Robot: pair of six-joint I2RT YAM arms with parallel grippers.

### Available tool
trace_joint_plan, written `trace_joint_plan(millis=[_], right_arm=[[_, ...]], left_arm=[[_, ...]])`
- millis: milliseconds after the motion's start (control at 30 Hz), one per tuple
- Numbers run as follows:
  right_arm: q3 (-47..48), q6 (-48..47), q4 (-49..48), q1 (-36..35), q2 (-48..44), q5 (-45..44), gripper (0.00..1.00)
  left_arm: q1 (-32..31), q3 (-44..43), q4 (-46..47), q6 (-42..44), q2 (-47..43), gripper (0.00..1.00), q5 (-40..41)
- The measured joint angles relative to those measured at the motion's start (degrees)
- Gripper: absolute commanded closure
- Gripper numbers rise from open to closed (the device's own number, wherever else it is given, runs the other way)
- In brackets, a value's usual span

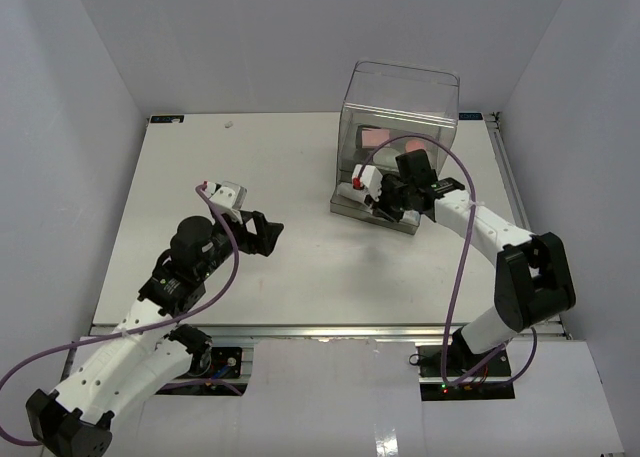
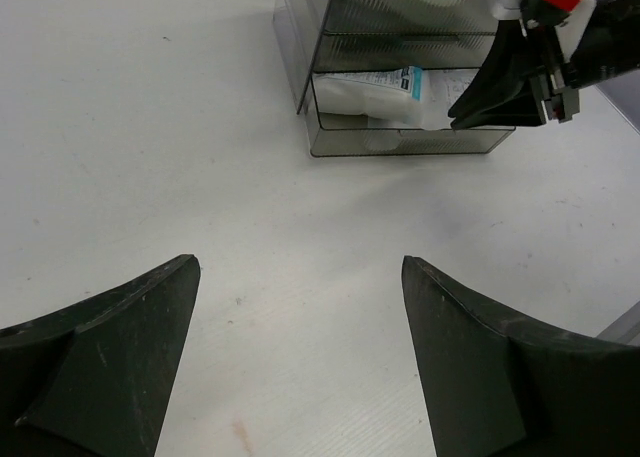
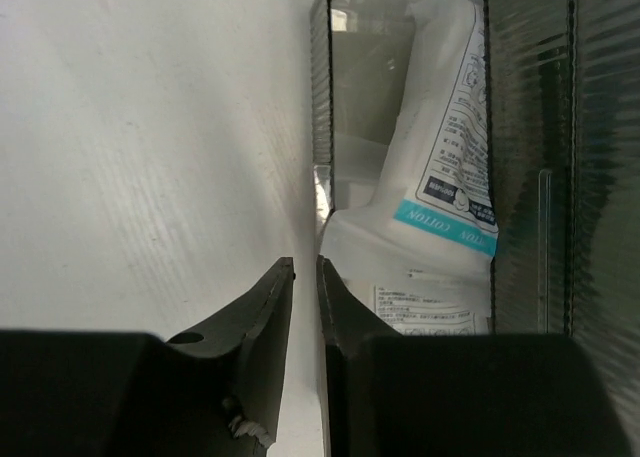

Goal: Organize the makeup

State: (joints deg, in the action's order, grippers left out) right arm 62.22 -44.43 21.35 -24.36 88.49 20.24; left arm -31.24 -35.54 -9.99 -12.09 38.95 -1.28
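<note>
Two white-and-blue packets (image 3: pixel 440 177) lie in the pulled-out bottom drawer (image 2: pixel 410 142) of the clear plastic box (image 1: pixel 400 102). My right gripper (image 3: pixel 305 267) is at that drawer. Its jaws are almost together, one finger inside the drawer and one outside, with the thin front wall between them. In the left wrist view the same gripper (image 2: pixel 470 112) reaches in from the right beside the packets (image 2: pixel 385 89). A pink palette (image 1: pixel 375 137) shows through the box wall. My left gripper (image 2: pixel 300 277) hangs open over bare table left of the box, with nothing between its fingers. No brushes or compacts are in view.
The box has two more grey drawers (image 2: pixel 420 22) stacked above the open one. A tiny pale speck (image 1: pixel 231 123) lies near the table's far edge. White walls enclose the table (image 1: pixel 250 167) on three sides.
</note>
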Motion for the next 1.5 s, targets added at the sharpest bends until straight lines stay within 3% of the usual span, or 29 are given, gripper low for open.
trace_joint_plan(millis=[333,567,1167,1333,1500], right_arm=[[1.8,-1.0,-6.4,-1.3,7.2,-13.4,0.80],[3.2,-1.1,-10.0,-2.8,10.0,-17.3,0.80],[9.9,-1.2,-9.9,-3.4,20.5,-13.1,0.78],[9.9,-0.8,-8.3,-3.4,18.4,-10.5,0.76],[9.4,0.2,-7.3,-3.6,9.9,-8.2,0.74]], left_arm=[[0.0,2.0,1.0,0.7,-3.9,0.06,1.3],[0.0,2.3,1.1,0.9,-3.8,0.06,1.3],[0.0,2.4,1.3,0.9,-3.1,0.06,1.3],[0.0,2.4,1.3,0.9,-3.1,0.06,1.3],[0.0,2.4,1.4,0.9,-3.1,0.06,1.3]])
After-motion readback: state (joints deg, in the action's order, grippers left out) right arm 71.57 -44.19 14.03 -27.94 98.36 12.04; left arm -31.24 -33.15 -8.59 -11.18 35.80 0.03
